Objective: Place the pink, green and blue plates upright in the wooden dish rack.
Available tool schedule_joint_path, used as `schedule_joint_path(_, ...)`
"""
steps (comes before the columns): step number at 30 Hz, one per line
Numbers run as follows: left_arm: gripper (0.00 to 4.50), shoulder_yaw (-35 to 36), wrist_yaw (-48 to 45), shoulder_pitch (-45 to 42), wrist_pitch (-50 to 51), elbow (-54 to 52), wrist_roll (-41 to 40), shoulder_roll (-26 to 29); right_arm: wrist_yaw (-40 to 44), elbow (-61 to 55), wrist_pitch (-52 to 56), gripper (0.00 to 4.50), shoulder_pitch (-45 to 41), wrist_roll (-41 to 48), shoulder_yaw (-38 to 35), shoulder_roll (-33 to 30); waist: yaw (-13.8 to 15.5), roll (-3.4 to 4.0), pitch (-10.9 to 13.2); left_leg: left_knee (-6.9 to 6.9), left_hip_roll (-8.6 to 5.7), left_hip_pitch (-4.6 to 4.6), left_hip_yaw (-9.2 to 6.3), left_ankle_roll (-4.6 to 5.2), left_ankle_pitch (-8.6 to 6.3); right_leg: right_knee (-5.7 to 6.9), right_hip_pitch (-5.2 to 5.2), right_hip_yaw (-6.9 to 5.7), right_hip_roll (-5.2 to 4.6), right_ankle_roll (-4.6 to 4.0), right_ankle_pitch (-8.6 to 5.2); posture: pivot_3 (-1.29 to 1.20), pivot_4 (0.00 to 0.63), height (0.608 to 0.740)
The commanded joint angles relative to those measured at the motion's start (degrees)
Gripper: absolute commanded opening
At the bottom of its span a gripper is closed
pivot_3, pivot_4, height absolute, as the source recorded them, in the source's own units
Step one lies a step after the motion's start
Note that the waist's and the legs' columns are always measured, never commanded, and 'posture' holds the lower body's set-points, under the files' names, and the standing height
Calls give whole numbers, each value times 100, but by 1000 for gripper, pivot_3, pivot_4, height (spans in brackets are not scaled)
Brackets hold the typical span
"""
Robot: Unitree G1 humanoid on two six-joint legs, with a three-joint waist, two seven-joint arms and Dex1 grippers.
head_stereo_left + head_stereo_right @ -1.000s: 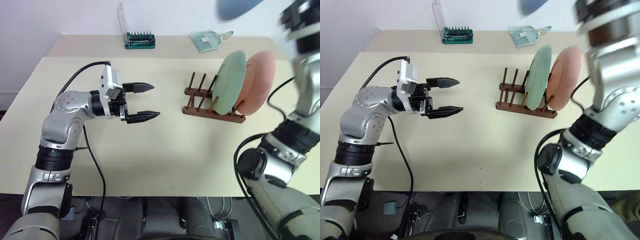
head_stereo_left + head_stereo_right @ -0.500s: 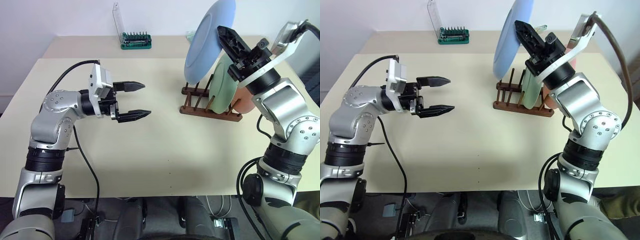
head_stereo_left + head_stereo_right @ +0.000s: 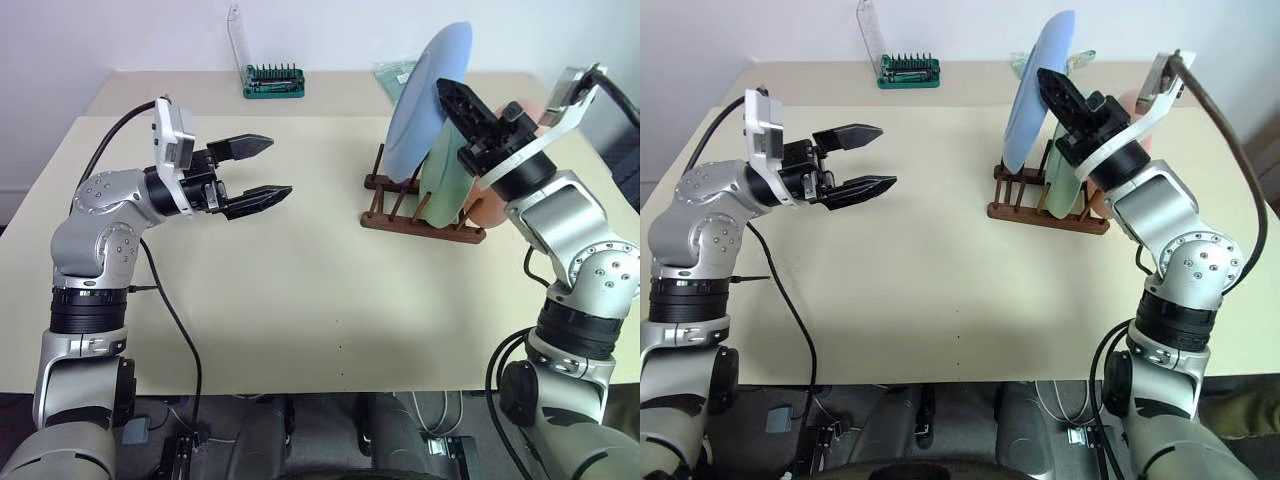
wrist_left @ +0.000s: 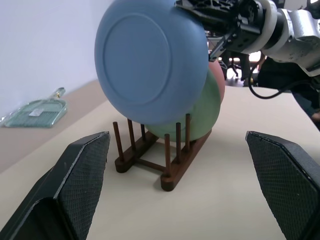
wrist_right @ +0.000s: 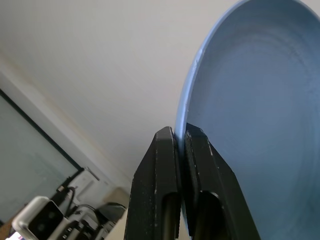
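**Blue plate held over rack**

I see the blue plate (image 3: 428, 98) pinched by its rim in my right gripper (image 3: 452, 100), tilted over the wooden dish rack (image 3: 420, 212), by the green plate (image 3: 446, 178) and pink plate (image 3: 493, 208) standing in it. My left gripper (image 3: 262, 168) hangs wide open over the table (image 3: 300, 300), well apart. A green tool holder (image 3: 275, 81) sits far back.

From my head view, right of centre, the pink plate (image 3: 497, 205) is mostly hidden behind the green plate (image 3: 447, 180) and my right arm. The blue plate (image 3: 430, 95) covers the green one's upper part and the rack's (image 3: 415, 212) rear pegs, so I can't tell whether it sits between them.
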Motion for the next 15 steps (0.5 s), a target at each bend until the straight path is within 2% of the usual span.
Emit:
schedule_joint_path(1, 4500, 130, 36, -59, 28, -213, -101, 51, 184, -162, -104, 48, 92, -20, -19, -48, -4, 0, 0, 0, 0, 0, 0, 0, 0, 0, 0, 0, 0, 0, 0, 0, 150, 740)
schedule_joint_path(11, 4500, 107, 18, -31, 207, -283, -149, 77, 674, -189, -52, 48, 484, -440, 214, -119, -7, 0, 0, 0, 0, 0, 0, 0, 0, -1, 0, 0, 0, 0, 0, 0, 150, 740)
schedule_joint_path(14, 4500, 114, 10, -28, 215, -292, -135, 78, 732, -150, -68, 953, 480, -573, 241, -116, -8, 0, 0, 0, 0, 1, 0, 0, 0, -1, 0, 0, 0, 0, 0, 0, 150, 740)
schedule_joint_path(15, 4500, 117, 7, -22, 214, -301, -134, 82, 734, -140, -65, 1492, 461, -587, 244, -102, -7, 0, 0, 0, 0, 1, 0, 0, 0, -1, 0, 0, 0, 0, 0, 0, 150, 740)
